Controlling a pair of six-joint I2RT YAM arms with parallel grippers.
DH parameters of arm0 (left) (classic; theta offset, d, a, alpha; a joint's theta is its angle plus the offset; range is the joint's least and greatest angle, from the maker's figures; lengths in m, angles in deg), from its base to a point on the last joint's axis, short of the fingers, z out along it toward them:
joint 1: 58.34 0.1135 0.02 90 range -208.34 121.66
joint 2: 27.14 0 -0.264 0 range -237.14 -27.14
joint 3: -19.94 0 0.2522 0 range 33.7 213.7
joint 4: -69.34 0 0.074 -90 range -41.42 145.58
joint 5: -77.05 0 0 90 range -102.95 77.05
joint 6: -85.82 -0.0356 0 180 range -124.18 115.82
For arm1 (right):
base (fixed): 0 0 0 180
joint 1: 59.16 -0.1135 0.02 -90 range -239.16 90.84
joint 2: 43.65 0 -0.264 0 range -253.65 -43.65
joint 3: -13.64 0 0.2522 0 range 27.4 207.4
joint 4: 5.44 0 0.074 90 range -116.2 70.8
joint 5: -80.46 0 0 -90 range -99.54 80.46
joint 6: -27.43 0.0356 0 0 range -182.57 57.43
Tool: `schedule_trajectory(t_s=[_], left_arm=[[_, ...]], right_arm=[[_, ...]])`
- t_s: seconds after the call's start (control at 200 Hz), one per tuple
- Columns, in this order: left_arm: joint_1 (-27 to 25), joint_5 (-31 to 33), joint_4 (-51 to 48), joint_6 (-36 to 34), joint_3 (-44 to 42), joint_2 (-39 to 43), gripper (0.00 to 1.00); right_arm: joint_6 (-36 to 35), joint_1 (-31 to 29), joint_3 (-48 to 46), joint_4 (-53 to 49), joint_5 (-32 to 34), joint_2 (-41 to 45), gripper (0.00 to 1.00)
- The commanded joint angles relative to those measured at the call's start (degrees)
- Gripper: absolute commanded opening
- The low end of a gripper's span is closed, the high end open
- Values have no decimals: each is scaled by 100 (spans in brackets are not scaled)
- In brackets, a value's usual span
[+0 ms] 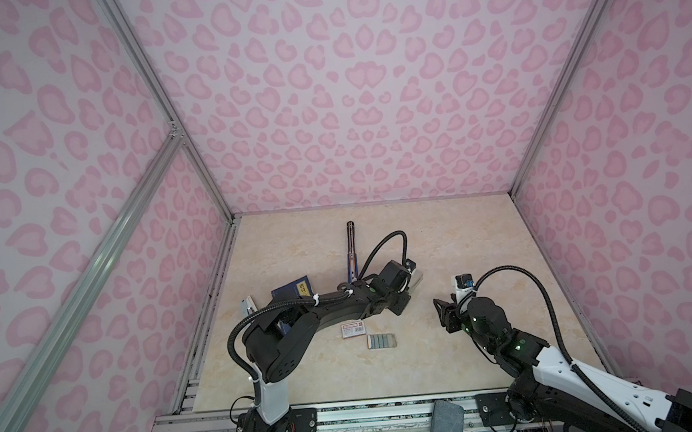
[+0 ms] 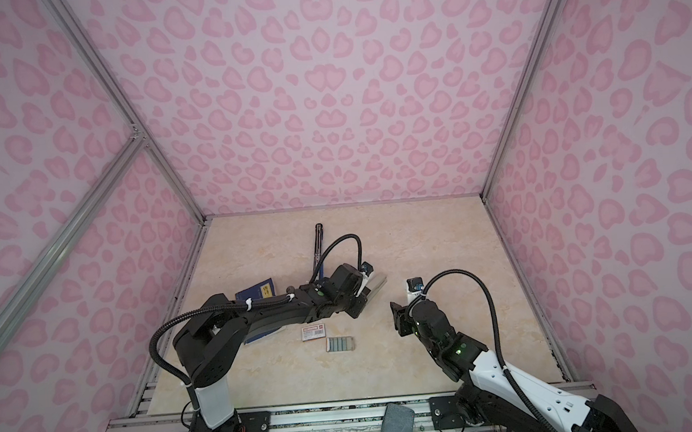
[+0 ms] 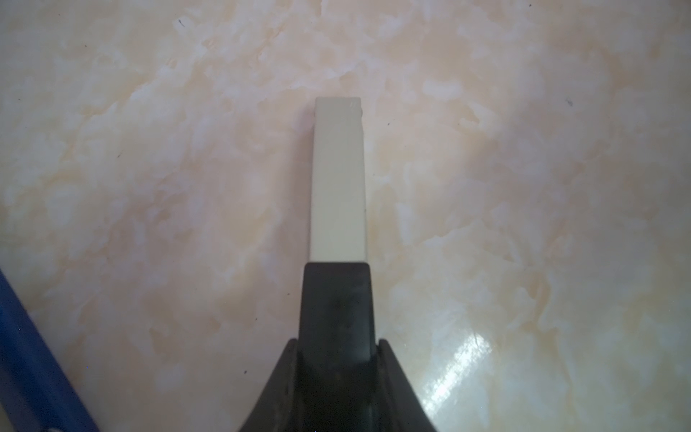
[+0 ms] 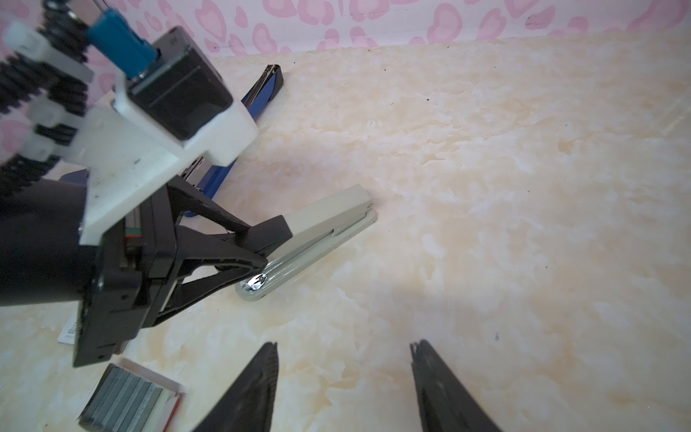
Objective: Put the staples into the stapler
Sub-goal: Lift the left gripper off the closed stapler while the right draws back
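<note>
A pale grey-green stapler with a black front cap lies on the marble tabletop; its pale top also shows in the left wrist view. My left gripper is shut on that black cap, one finger pressed against each side of it, as the right wrist view confirms. The staples are grey strips in a small pale tray nearer the front. My right gripper hovers open and empty to the right of the stapler.
A white box with a red label lies beside the tray. A blue stapler lies opened out flat further back. A dark blue booklet sits partly under the left arm. A grey pad rests on the front rail.
</note>
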Motion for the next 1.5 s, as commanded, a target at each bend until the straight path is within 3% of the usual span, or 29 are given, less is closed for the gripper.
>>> schedule_trajectory(t_s=[0.0,0.51,0.925,1.04,1.205,1.495], left_arm=[[-8,-152,-373,54,-60,-102,9],[134,-13,-364,314,162,-85,9],[504,123,-883,568,2172,-1146,13],[536,165,-1012,591,2690,-1499,18],[550,92,-1241,647,3243,-1820,41],[550,196,-1000,744,2392,-713,46]], right_arm=[[43,5,-51,59,-26,29,59],[60,79,-93,-43,-26,270,59],[157,122,-209,-168,9,632,59],[180,171,-250,-187,-17,728,59],[188,207,-248,-202,-35,724,59],[184,235,-209,-148,-104,586,61]])
